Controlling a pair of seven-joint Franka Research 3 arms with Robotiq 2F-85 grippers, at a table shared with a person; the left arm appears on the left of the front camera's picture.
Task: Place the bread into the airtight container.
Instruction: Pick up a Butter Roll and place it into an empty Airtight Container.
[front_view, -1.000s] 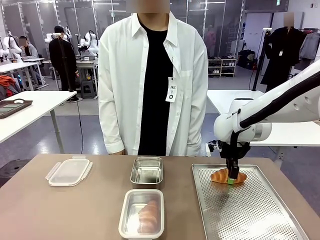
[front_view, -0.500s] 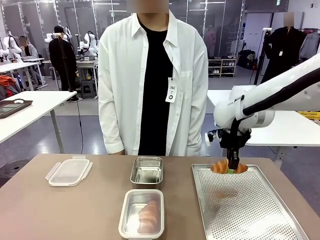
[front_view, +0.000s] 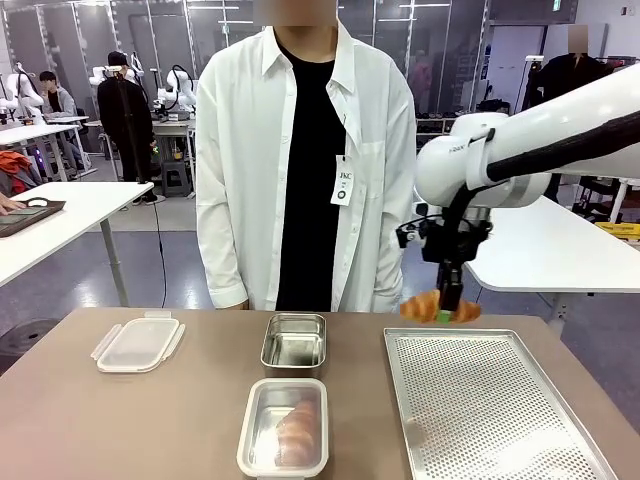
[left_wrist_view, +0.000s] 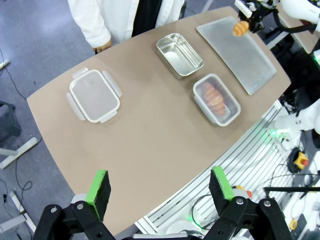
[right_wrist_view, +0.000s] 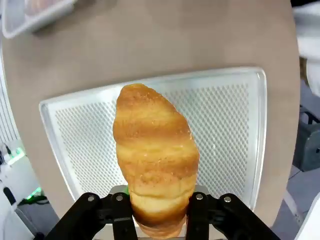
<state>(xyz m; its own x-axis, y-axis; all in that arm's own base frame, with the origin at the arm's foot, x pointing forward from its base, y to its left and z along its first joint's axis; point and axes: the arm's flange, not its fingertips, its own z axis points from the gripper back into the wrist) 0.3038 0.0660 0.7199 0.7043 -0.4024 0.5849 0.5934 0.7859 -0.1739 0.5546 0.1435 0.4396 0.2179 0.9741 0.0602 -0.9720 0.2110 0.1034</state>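
We have the bread (front_view: 420, 306) clamped across its middle in the right tool (front_view: 447, 312), hanging in the air above the far left corner of the tray (front_view: 500, 420), with both ends sticking out past the pads. The right wrist view shows the tool biting the lower part of the roll, so most of its length reaches beyond the grip. We judge the carry should be slow and level, since a quick swing could pivot the bread in the pads. We take the open metal tin near the far edge of the tabletop (front_view: 150, 420) to be the airtight one, because the clip lid (front_view: 140, 343) lying well to the left looks like its match. The tin (front_view: 294, 343) stands empty. The lidded clear tub in front of it already holds another roll (front_view: 300, 432), so we should aim for the tin and turn the wrist until our bread lies along its length. We should come in from above with enough height to clear the tin's rim, lower until the bread nearly touches the tin's floor, and only then spread the pads. The left tool (left_wrist_view: 160, 186) hangs high over the tabletop with its pads apart and nothing between them, well out of the path. A person (front_view: 300, 150) stands at the far side, close behind the tin.
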